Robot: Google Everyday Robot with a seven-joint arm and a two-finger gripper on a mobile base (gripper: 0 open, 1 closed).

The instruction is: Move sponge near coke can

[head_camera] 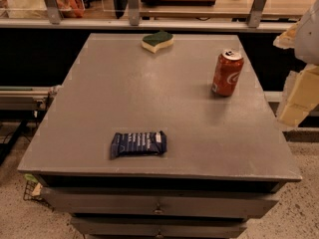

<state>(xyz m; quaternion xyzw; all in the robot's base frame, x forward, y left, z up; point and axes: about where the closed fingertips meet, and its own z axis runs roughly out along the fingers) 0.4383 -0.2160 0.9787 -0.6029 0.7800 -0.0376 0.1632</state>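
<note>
The sponge (157, 40), with a dark green top over pale yellow foam, lies near the far edge of the grey table (149, 98), about at its middle. The red coke can (228, 73) stands upright at the right side of the table, nearer the camera than the sponge and well apart from it. My gripper (298, 91) shows as pale cream parts at the right edge of the view, off the table's right side and to the right of the can. It holds nothing that I can see.
A dark blue snack wrapper (138, 144) lies flat near the table's front edge, left of centre. A shelf with metal struts (133, 6) runs behind the table. Drawers (158, 207) sit under the tabletop.
</note>
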